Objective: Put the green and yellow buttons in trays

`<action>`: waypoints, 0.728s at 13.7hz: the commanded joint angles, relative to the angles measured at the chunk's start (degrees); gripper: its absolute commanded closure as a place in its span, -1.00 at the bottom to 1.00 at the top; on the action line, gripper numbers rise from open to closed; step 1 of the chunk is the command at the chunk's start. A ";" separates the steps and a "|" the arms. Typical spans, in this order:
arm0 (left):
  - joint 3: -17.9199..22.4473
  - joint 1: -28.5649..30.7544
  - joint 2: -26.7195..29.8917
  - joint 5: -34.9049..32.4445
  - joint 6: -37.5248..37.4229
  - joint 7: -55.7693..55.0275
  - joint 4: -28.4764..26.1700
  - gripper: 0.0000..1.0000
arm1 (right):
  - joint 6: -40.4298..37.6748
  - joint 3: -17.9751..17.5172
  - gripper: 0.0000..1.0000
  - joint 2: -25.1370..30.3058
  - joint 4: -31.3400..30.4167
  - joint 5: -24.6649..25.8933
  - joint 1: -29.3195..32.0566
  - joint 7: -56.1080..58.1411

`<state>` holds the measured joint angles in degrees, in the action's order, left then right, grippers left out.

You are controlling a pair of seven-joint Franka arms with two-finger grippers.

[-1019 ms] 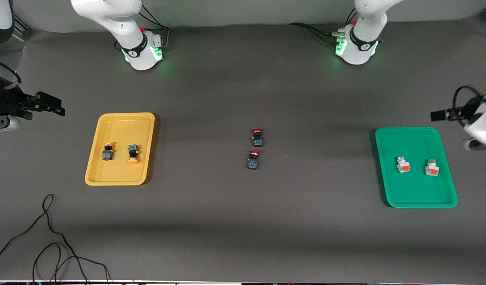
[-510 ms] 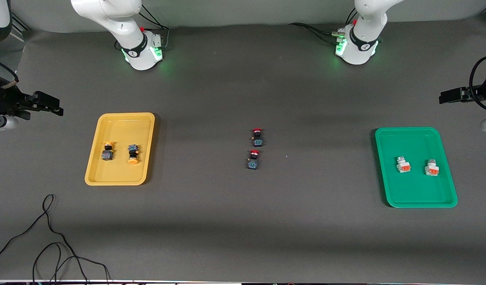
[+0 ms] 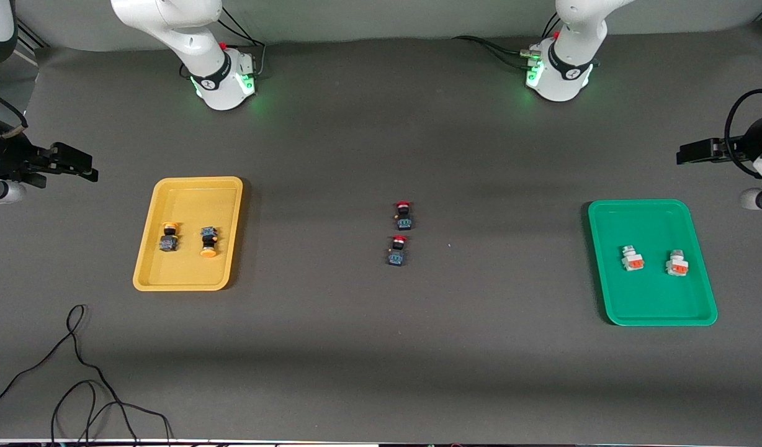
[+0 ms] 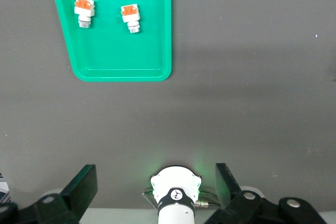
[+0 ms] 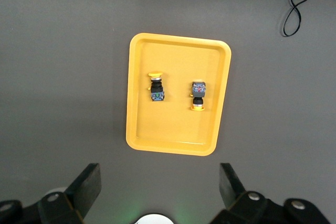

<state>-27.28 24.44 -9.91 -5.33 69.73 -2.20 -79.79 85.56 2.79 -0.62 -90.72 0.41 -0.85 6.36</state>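
The right gripper [image 5: 157, 190] is hanging high over the table at the right arm's end, its fingers [image 5: 90, 181] spread wide and gripping nothing; well below them the yellow tray [image 5: 178, 43] is lying on the dark table [image 3: 381, 347], holding two orange-yellow capped buttons [image 5: 156, 85] side by side, apart from each other. The left gripper [image 4: 155, 187] is hovering likewise at the left arm's end, its fingers [image 4: 84, 184] standing wide apart and empty, with the green tray [image 4: 157, 35] well below them carrying two silvery-white buttons with orange-red blocks [image 4: 130, 17]. Two red-capped black switches [image 3: 403, 215] are sitting mid-table, well clear of both sets of fingers. A black cable [image 3: 77, 372] is trailing near the table's front edge.
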 commanded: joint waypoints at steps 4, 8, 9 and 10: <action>29.79 -30.82 2.16 1.02 0.92 0.45 0.51 -0.99 | 0.39 0.55 -1.00 -0.08 0.63 0.55 -0.82 -1.35; 30.53 -32.52 12.17 2.26 15.57 0.53 -15.62 -0.99 | 0.48 0.55 -1.00 -0.08 0.63 0.55 -0.82 -1.26; 30.53 -32.70 14.19 2.26 18.74 0.53 -18.97 -0.99 | 0.48 0.55 -1.00 -0.08 0.63 0.55 -0.82 -1.26; 30.53 -32.78 14.91 2.26 20.86 0.62 -20.48 -0.99 | 0.48 0.55 -1.00 -0.08 0.63 0.55 -0.82 -1.26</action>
<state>1.94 -6.98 -1.39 -3.64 84.87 -2.17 -91.29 85.70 2.80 -0.63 -90.69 0.41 -0.85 6.32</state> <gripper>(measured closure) 0.000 0.000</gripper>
